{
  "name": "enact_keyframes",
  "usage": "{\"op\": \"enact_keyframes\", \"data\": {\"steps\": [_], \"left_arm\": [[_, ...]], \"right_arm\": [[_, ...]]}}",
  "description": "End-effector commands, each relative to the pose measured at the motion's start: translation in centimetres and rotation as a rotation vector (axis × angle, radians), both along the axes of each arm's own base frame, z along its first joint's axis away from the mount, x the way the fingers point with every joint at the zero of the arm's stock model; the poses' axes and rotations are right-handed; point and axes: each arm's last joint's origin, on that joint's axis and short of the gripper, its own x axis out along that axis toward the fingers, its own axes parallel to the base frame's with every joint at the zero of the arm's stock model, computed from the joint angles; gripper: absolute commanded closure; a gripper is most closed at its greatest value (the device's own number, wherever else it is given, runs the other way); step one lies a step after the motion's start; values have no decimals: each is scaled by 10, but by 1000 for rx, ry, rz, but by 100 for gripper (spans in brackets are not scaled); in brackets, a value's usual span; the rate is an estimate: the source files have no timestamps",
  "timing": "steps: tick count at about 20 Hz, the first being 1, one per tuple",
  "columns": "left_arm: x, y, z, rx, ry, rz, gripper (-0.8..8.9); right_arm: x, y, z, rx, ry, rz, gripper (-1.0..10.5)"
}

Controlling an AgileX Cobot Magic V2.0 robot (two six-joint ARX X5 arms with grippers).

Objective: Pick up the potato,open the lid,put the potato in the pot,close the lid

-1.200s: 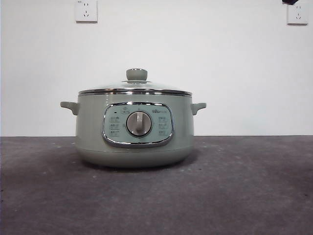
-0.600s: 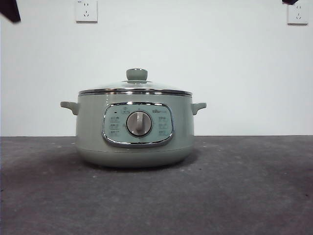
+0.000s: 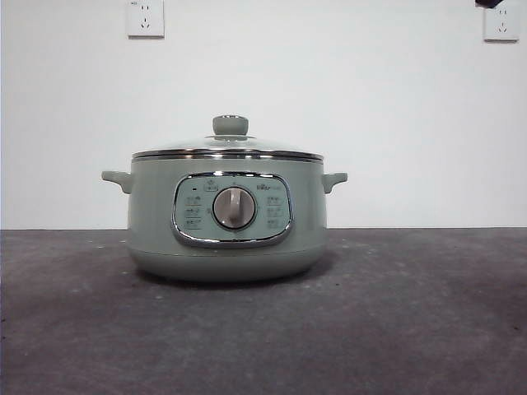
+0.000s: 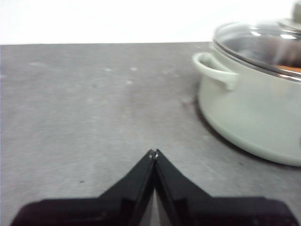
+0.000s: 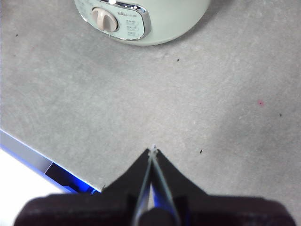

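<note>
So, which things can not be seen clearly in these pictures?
- Potato: left wrist view, only an orange patch through the blurred glass lid; shape unclear.
- Potato in front view: hidden by the pot wall.
- Dial labels: front view, too small to read.
- Lid knob: left wrist view, cut off by the edge.
- Pot in right wrist view: upper part cut off by the edge.

You see a smooth, glossy sage-green plastic pot, clear glass lid with shiny chrome rim — on matt, rough grey table.
</note>
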Motion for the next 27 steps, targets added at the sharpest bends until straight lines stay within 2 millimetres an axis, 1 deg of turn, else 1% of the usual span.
{"op": "enact_keyframes", "data": {"steps": [1,6,11,14,27], "left_arm": [[-4,3,-9,-11,-25,30,817],[-10,4,-29,-30,-37,38,817],[-16,4,-27,-28,-74,38,817],[-16,4,-29,41,-52,35,817],[-15,4,-31,41,-24,24,817]], "right_arm": [[1,0,-2,0,3,-11,947],[1,0,-2,0,3,-11,947],[1,0,-2,0,3,-11,947],[1,0,-2,1,3,-11,947],[1,0,-2,0,3,-11,947]]}}
